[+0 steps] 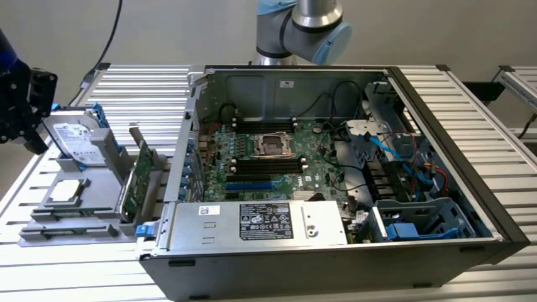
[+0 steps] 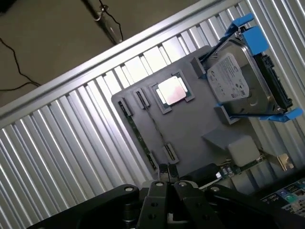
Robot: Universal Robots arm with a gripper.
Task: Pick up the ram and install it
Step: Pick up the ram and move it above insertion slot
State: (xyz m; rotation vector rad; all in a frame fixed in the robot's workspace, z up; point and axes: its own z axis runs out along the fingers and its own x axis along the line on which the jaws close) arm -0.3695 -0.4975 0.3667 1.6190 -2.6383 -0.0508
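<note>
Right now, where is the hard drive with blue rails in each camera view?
Exterior view: the hard drive stands propped on the gray holder, at the exterior view's left, outside the computer case.
Wrist view: the hard drive stands at the gray holder's edge.
Shared landmark: the square silver chip lying in the holder beside it.

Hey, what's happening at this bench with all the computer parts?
A robot arm's gripper, fingers shut, hangs over a grey holder of computer parts. The ram, a thin green stick, sits on edge in that holder, not yet picked up. The open computer case lies beside the holder.
</note>
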